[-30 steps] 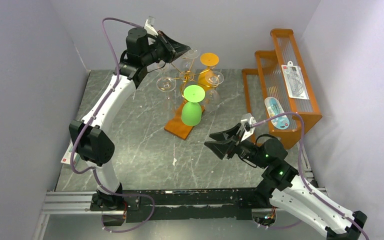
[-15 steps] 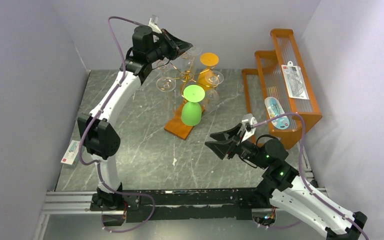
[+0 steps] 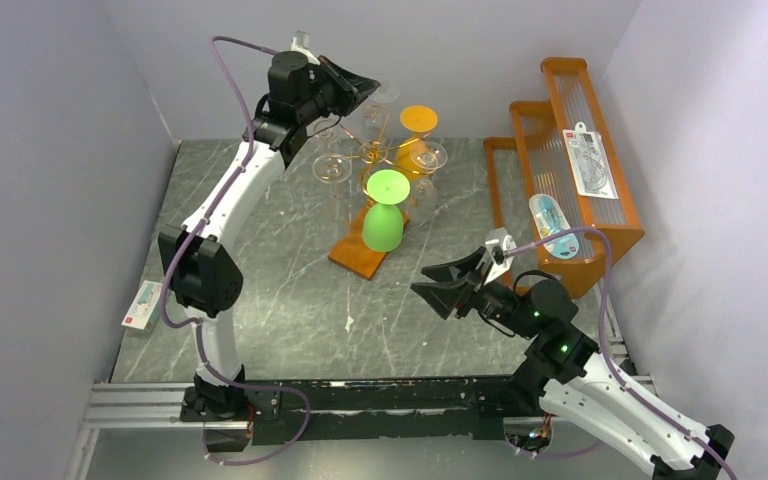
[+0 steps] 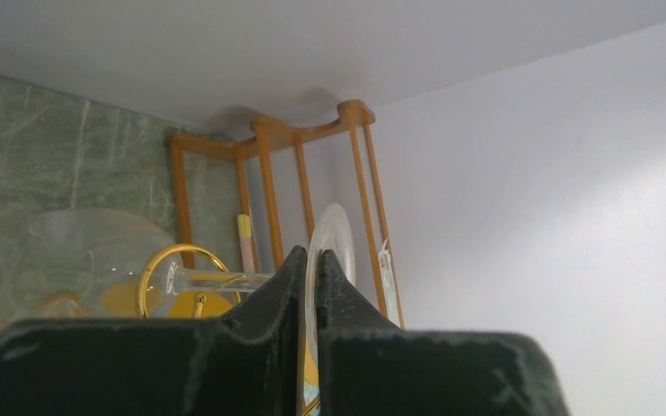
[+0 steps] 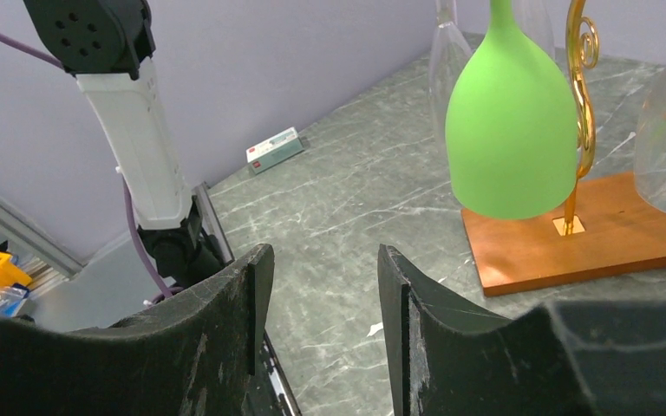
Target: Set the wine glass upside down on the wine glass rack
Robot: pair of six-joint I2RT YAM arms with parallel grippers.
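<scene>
My left gripper [image 3: 367, 91] is high at the back, at the top of the wine glass rack [image 3: 373, 150], a gold wire tree on an orange-brown wooden base [image 3: 356, 257]. It is shut on the round foot of a clear wine glass [image 3: 388, 93]. In the left wrist view the gripper [image 4: 310, 253] pinches the foot [image 4: 334, 230] edge-on, and the stem [image 4: 217, 279] runs left through a gold ring [image 4: 150, 270] of the rack. A green glass [image 3: 384, 225], an orange glass [image 3: 418, 122] and clear glasses [image 3: 332, 168] hang upside down. My right gripper [image 3: 438, 280] is open and empty, well above the table, right of the base.
A larger orange stepped shelf [image 3: 570, 160] holding packets stands at the right wall. A small box [image 3: 142, 305] lies at the left table edge. In the right wrist view the green glass [image 5: 512, 130] hangs over the wooden base [image 5: 572, 247], beyond my open gripper [image 5: 321, 286].
My left gripper has moved a little down and toward the back wall with the clear glass in it. The right arm has not moved.
</scene>
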